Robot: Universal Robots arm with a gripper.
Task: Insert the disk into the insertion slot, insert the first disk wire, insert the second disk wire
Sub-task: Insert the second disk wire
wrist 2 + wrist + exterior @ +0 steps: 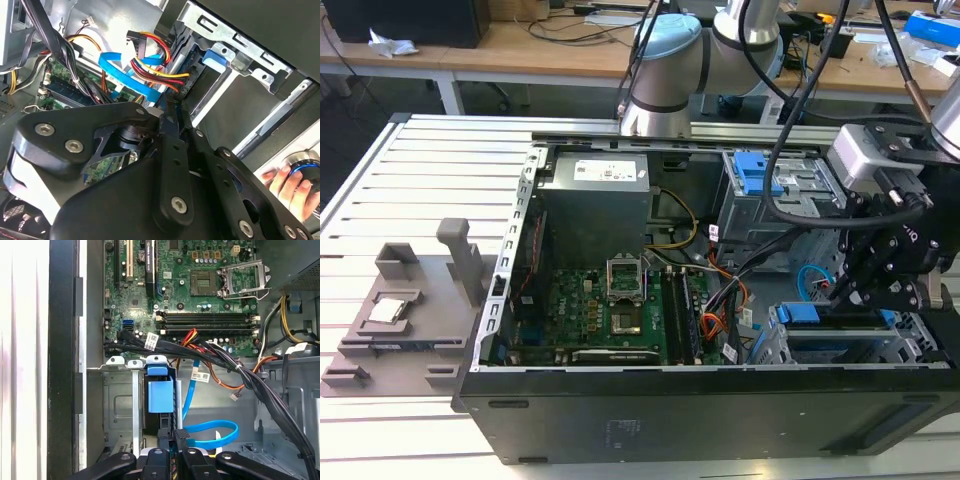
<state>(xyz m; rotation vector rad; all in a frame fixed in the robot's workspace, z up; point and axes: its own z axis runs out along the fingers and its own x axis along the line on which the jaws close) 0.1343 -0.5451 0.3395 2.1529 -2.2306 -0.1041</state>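
I see my tool [175,442] low in the computer case [620,420] on the desk [380,170], fingers drawn together, most likely gripping the disk [160,396], whose blue caddy sits inside the insertion slot [120,405]. Just beyond lie a blue flat cable [212,432] and the motherboard [200,290].

Disk [160,396] mostly hidden — end effector [172,440] fingertips obscured.
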